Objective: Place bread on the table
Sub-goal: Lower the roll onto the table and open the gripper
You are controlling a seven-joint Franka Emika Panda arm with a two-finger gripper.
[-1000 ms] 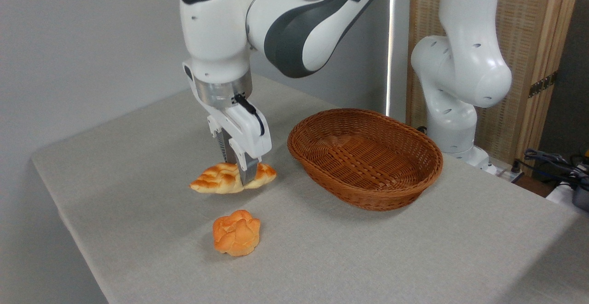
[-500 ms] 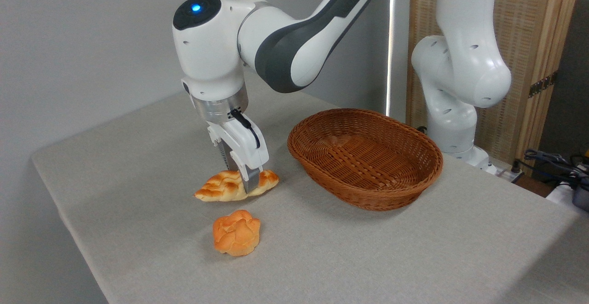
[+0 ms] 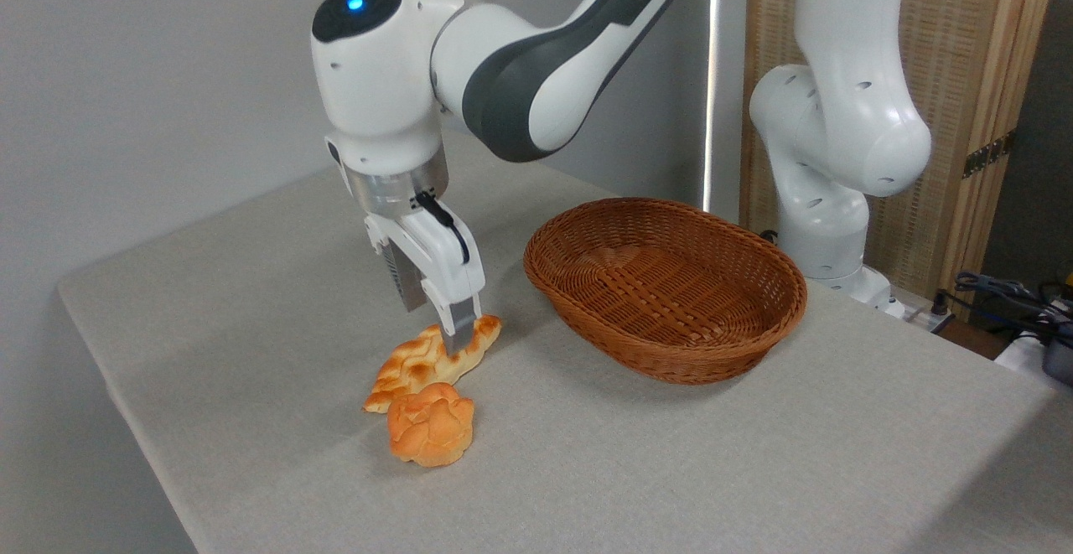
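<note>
The bread [image 3: 429,364] lies on the table [image 3: 251,286], slanting from near-left to far-right, its near end touching or just beside the round orange bun [image 3: 431,423]. The gripper [image 3: 448,338] points down over the loaf's far end, one finger [image 3: 458,326] against it; the jaws are open and do not clamp it. The wicker basket [image 3: 665,286] stands to the right.

- One long braided loaf [image 3: 427,363] is lying just below the fingers [image 3: 457,332].
- One round bun [image 3: 431,423] is sitting below the fingers, touching the loaf.
- One wicker basket [image 3: 666,286] is standing to the right of the fingers.
- One table [image 3: 671,470] is carrying them all.
</note>
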